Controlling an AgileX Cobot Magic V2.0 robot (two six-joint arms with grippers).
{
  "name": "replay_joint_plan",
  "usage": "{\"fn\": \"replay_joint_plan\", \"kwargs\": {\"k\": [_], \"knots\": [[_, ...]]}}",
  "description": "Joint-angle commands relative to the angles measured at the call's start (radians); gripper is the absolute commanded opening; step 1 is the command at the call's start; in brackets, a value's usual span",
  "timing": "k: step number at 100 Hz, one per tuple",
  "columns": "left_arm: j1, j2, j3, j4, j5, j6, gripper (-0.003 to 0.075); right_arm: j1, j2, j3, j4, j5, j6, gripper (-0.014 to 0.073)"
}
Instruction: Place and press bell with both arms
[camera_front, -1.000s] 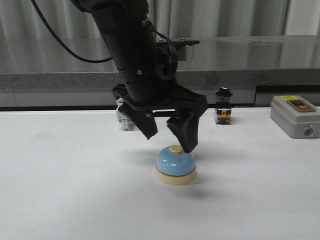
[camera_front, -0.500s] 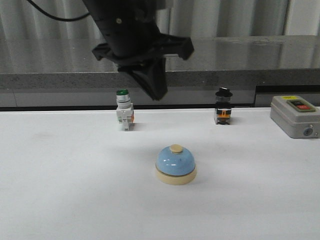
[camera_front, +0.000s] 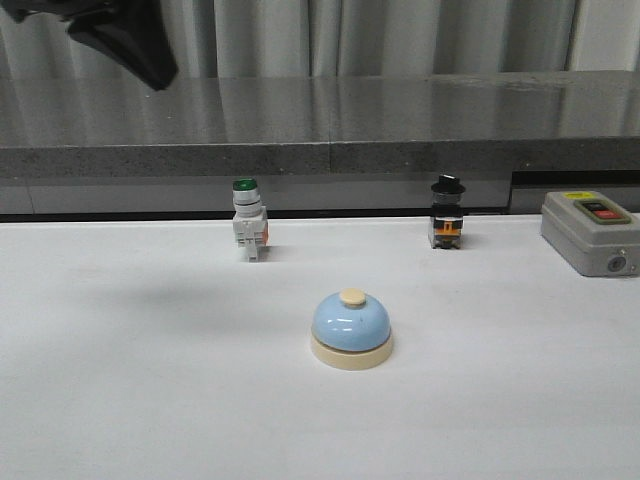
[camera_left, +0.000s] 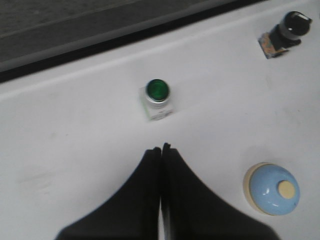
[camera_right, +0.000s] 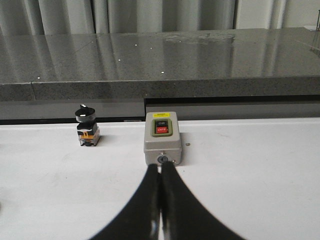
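The light-blue bell with a cream base and button stands upright on the white table, near the middle front. It also shows in the left wrist view. My left gripper is high at the upper left, well away from the bell; in the left wrist view its fingers are pressed together and hold nothing. My right gripper is out of the front view; its fingers are together and empty, low over the table in front of the grey box.
A green-capped white push-button switch and a black selector switch stand at the back of the table. A grey box with red and black buttons sits at the far right. A dark stone ledge runs behind.
My left gripper has closed, risen from the bell and swung up and to the left. The bell stays where it stood.
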Motion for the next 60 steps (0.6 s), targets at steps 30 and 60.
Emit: {"fn": "replay_joint_plan", "kwargs": {"k": [30, 60], "knots": [[0.19, -0.275, 0.211, -0.021, -0.165, -0.019, -0.002, -0.005, -0.019, -0.014, -0.01, -0.078, -0.007, -0.0058], [0.283, -0.468, 0.404, -0.021, -0.244, -0.019, -0.002, -0.005, -0.019, -0.014, -0.01, -0.078, -0.007, -0.0058]]}}
